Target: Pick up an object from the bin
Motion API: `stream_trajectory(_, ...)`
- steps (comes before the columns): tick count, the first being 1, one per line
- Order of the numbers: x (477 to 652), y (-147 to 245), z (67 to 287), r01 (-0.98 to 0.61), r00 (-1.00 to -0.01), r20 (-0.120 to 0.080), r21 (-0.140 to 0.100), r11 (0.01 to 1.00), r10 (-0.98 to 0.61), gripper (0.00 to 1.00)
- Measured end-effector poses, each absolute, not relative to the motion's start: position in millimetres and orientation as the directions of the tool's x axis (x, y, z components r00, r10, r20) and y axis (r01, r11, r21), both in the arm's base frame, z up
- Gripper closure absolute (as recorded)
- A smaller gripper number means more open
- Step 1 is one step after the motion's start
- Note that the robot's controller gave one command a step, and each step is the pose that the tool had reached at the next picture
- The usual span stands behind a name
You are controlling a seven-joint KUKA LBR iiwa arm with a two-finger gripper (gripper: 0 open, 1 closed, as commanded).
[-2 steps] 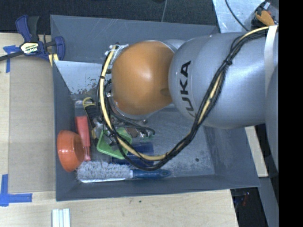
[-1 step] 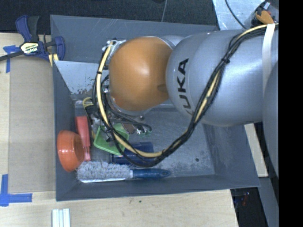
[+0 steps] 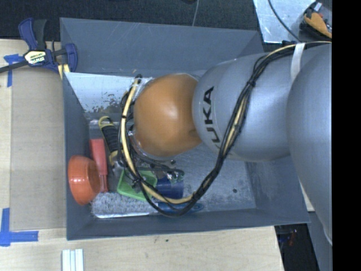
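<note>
Camera view from above, and the big silver arm (image 3: pixel 271 112) is in from the right, low over the left half of the grey metal bin (image 3: pixel 169 44). Its rounded orange cover (image 3: pixel 163 114) sits right above the bin floor, with yellow and black cables (image 3: pixel 225 145) looping down around it. Below that cover is the gripper (image 3: pixel 148 171), down among the objects at the near-left of the bin. How far open it is, I cannot tell, nor whether it has hold of anything; the wrist hides it.

Closest to it is a green flat piece (image 3: pixel 130 186), tilted, just beside the gripper's lower edge, and a blue object (image 3: pixel 169 189) next to that, partly under the cable loop. Just to the left stands a red upright slab (image 3: pixel 98 154), and touching it on the far left, an orange bowl (image 3: pixel 82 178) lying on its side against the bin wall. A black and yellow item (image 3: pixel 108 130) pokes out above the red slab.
</note>
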State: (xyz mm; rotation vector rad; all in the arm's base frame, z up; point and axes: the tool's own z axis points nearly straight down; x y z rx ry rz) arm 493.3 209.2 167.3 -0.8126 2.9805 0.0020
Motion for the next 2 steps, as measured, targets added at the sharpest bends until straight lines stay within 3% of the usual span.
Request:
stream_trajectory(1,513.3,206.6,182.2,-0.48,-0.876,-0.048,-0.009,0.877,-0.48,1.0)
stream_trajectory(2,521.6,227.9,141.3,-0.651,-0.757,-0.055,-0.014,0.759,-0.651,1.0)
